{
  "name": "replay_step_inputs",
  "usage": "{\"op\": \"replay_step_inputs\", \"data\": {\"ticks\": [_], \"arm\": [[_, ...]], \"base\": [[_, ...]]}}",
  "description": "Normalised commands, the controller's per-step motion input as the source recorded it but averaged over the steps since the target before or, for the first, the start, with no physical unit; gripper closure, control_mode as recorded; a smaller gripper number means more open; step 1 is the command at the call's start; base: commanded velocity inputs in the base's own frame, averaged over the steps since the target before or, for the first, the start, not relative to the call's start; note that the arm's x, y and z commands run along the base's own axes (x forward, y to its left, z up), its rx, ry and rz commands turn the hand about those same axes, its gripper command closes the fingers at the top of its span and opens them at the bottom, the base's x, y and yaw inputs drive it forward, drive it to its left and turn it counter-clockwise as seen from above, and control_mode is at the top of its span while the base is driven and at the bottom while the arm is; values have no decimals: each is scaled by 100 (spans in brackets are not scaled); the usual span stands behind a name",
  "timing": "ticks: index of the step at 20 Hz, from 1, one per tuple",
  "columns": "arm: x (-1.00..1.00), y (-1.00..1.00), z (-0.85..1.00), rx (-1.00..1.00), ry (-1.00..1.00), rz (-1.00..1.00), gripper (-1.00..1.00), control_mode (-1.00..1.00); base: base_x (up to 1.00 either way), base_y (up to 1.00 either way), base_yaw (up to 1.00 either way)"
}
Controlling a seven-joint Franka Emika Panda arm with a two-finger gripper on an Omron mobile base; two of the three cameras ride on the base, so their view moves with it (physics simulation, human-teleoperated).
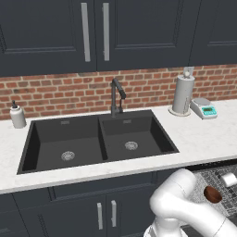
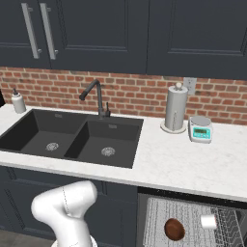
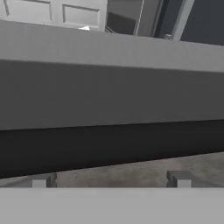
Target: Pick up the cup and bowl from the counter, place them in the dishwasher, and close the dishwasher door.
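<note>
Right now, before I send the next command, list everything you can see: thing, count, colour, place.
cup: 1, white, lying in the dishwasher rack, right of the bowl
bowl: 1, dark reddish-brown, in the rack
dishwasher: 1, grey wire rack, open under the counter, right of the sink
counter: 1, white speckled
sink: 1, black, double basin
faucet: 1, dark, behind the sink
soap bottle: 1, white, left of the sink
paper towel roll: 1, white, back of the counter
scale: 1, white and teal, beside the roll
cabinets: dark, silver handles, above and below
dark band: close across the hand view
gripper: fingertips apart, empty
</note>
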Motion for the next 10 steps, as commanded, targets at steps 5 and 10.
{"op": "replay_step_inputs", "data": {"ticks": [5, 10], "arm": [[92, 0, -52, 0, -30, 10, -100, -100], [100, 1, -51, 0, -25, 9, -100, -100]], "base": [[0, 0, 0], [0, 0, 0]]}}
